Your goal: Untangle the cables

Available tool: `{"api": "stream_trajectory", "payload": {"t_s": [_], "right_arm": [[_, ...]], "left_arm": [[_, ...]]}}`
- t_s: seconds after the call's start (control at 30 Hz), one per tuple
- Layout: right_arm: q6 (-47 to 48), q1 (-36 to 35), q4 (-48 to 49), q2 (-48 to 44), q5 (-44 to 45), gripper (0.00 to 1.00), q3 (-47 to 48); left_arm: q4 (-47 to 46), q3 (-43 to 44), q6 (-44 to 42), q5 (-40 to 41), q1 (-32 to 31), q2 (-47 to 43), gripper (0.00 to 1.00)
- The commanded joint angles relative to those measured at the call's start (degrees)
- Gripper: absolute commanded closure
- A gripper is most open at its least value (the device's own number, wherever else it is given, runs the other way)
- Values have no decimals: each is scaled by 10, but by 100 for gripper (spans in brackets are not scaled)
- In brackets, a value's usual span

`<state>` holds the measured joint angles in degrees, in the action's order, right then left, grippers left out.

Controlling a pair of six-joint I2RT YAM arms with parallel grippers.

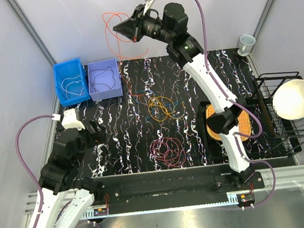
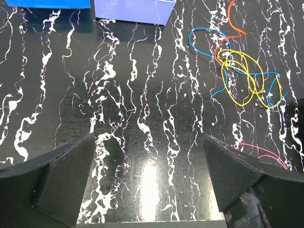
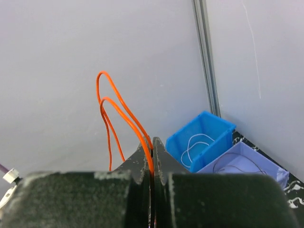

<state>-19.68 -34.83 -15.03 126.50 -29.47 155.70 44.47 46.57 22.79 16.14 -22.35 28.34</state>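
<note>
Black table (image 1: 117, 145), bins (image 1: 104, 81) far-left, cables (image 1: 161, 107) central, orange cable (image 1: 115, 33) aloft

The table (image 1: 115, 128) has a black top with white marbling. Two bins sit side by side at its far left: a blue bin (image 1: 74, 99) and a lavender bin (image 1: 106, 93). A tangle of yellow and blue cables (image 1: 162, 107) lies near the centre. A pile of magenta cables (image 1: 168, 151) lies nearer the front edge. A woven mat (image 1: 244, 123) lies on the right side, beside a black wire rack (image 1: 278, 74). A cup (image 1: 246, 43) stands at the far right corner.

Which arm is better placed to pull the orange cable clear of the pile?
Right. The right gripper is shut on the orange cable, raised high; the left gripper hangs open and empty over bare table, away from the pile.
</note>
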Motion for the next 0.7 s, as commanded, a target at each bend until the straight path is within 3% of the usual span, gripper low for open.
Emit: {"api": "stream_trajectory", "payload": {"t_s": [0.0, 0.17, 0.67], "right_arm": [[-31, -10, 146, 16, 14, 100, 17], [-41, -27, 249, 53, 53, 100, 45], [-11, -39, 334, 180, 123, 100, 19]], "left_arm": [[-15, 5, 5, 18, 2, -10, 1], [-14, 4, 5, 21, 1, -13, 1], [-11, 5, 8, 33, 1, -1, 1]]}}
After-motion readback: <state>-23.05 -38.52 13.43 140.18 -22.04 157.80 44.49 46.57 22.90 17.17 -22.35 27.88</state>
